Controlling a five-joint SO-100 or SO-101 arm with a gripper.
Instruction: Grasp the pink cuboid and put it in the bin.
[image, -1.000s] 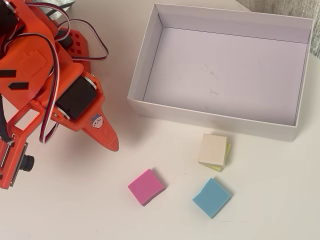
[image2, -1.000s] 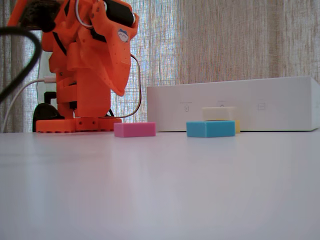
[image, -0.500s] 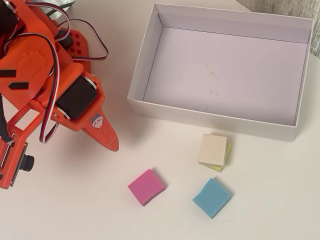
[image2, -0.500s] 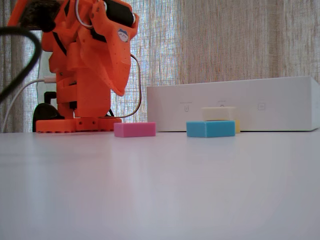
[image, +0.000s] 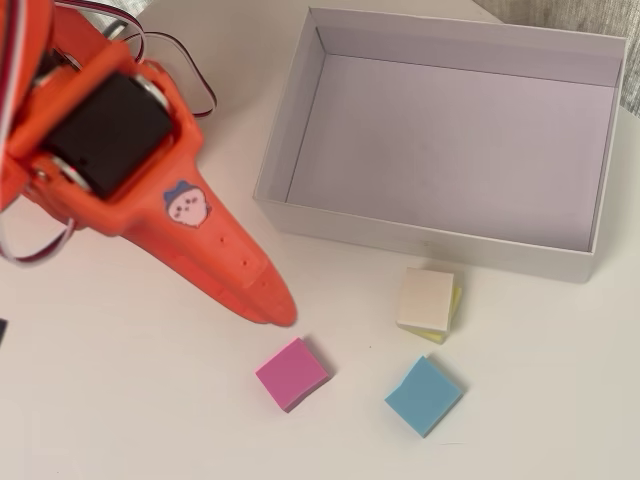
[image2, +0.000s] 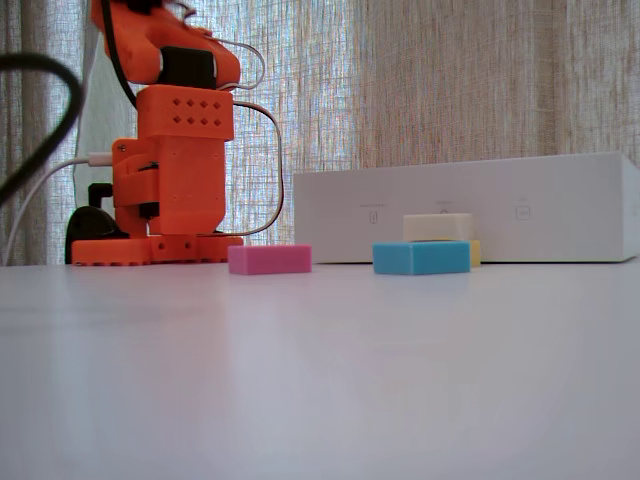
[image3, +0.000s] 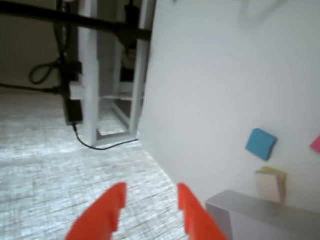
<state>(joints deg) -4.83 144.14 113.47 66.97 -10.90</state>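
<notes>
Nearest you in the fixed view lies bare white table (image2: 320, 380), then the pink cuboid (image2: 269, 259) flat on it, left of the light blue block (image2: 421, 257). Just behind the blue one sits the cream block (image2: 437, 227) on top of a yellow block, and behind that the bin (image2: 470, 208) — its white wall runs off to the right. From overhead, your pink cuboid (image: 292, 374) rests free on the table, well short of the bin (image: 285, 130), with the orange arm's tip just above and left of it. In the wrist view the gripper (image3: 149, 200) is empty — its two orange fingers (image3: 113, 202) stand parted, gripping nothing.
</notes>
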